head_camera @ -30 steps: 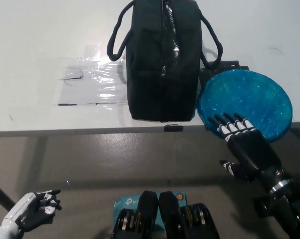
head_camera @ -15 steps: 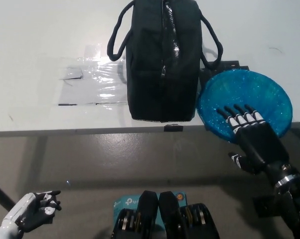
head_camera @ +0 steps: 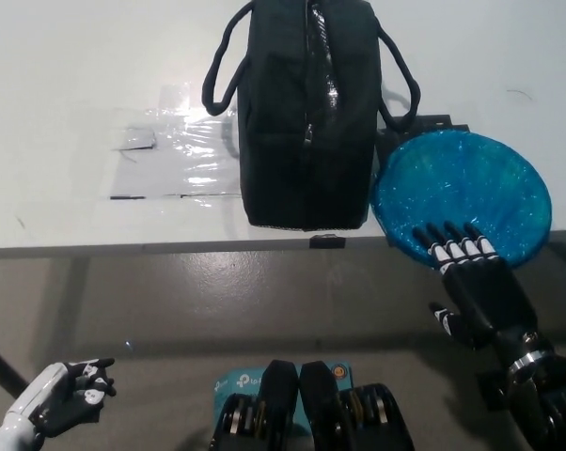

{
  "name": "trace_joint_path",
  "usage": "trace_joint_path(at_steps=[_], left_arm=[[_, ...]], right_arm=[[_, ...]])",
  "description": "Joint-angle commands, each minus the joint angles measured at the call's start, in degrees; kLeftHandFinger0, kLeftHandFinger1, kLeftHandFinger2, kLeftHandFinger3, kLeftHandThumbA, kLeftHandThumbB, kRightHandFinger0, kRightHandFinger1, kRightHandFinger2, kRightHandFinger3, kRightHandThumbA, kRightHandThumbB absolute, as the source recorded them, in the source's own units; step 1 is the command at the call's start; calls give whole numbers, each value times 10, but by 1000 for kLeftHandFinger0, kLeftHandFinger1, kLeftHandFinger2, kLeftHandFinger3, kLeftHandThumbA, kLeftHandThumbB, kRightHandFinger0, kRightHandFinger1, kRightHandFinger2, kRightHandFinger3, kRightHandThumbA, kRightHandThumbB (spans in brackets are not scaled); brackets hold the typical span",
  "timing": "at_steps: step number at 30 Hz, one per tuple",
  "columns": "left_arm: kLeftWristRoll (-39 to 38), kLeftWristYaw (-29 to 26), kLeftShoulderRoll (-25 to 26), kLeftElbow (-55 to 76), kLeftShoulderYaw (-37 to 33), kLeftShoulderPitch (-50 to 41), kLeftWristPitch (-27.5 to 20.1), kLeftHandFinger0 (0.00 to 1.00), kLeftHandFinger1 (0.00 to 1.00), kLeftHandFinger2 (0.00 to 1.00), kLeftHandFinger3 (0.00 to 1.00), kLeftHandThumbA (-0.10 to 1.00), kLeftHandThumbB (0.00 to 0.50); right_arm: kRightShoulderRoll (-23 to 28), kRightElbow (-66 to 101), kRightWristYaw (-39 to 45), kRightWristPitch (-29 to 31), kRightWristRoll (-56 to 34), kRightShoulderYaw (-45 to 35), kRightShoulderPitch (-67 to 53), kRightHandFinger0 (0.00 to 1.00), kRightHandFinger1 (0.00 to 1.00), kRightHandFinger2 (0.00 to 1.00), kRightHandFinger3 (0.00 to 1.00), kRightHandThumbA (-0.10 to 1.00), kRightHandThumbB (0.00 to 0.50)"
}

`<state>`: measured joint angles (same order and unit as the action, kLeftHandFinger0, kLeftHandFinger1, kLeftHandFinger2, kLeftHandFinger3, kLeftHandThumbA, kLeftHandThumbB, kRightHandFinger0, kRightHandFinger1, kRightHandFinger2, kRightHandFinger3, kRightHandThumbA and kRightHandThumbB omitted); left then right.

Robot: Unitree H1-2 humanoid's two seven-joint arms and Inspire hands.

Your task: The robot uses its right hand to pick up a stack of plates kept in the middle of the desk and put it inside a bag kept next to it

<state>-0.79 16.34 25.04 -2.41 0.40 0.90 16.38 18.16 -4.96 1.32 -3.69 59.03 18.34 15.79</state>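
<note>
fingers, right hand: the black right hand (head_camera: 475, 282) is spread flat, holding nothing, its white-banded fingers (head_camera: 449, 246) apart and pointing up the picture, tips lying over the near edge of the blue plates; whether they touch the plate surface cannot be told.
fingers, left hand: the white left hand (head_camera: 62, 395) rests at the lower left corner, below the desk edge and over the floor, fingers loosely curled and partly apart, holding nothing.
head view, plates: the stack of plates (head_camera: 463, 193) is a glittery blue disc lying flat on the right side of the desk, its near rim reaching over the desk's front edge. how many plates are in it cannot be made out.
head view, bag: the black bag (head_camera: 306, 113) stands just left of the plates, long side running away from the robot, zip line along its top appearing closed, one loop handle on each side. its right lower side is touching or nearly touching the plates' left rim.
head view, desk: the white desk (head_camera: 67, 75) fills the upper half of the picture; its front edge runs across the middle.
head view, plastic sheet: a clear, shiny plastic sheet (head_camera: 170, 155) lies flat on the desk just left of the bag.
head view, floor: grey floor (head_camera: 217, 301) shows below the desk edge, between the two hands.
head view, right arm: the black forearm comes in from the bottom right corner, the thumb sticking out to the left below the desk edge.
</note>
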Motion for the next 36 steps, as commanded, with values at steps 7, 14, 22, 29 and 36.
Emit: trace_joint_path(at_steps=[7, 14, 22, 29, 36], left_arm=[[11, 7, 18, 6, -4, 6, -9, 821, 806, 882, 876, -100, 99], [14, 4, 14, -3, -2, 4, -18, 809, 781, 861, 867, -100, 122], [15, 5, 14, 0, -2, 3, -15, 809, 788, 865, 850, -100, 125], [24, 6, 20, 0, -6, 9, -21, 823, 807, 876, 845, -100, 126], [37, 6, 24, 7, -12, 6, -13, 802, 787, 868, 844, -100, 132]], right_arm=[[36, -35, -36, -44, 17, -42, 57, 1000, 1000, 1000, 1000, 660, 500], [56, -36, -66, -56, 49, -42, 88, 1000, 1000, 1000, 1000, 658, 490], [59, -57, -114, -67, 87, -21, 85, 1000, 1000, 1000, 1000, 463, 500], [68, -87, -121, -73, 102, -5, 91, 611, 834, 902, 1000, 217, 233], [94, -108, -174, 5, 72, 11, 88, 0, 0, 177, 283, -100, 65]])
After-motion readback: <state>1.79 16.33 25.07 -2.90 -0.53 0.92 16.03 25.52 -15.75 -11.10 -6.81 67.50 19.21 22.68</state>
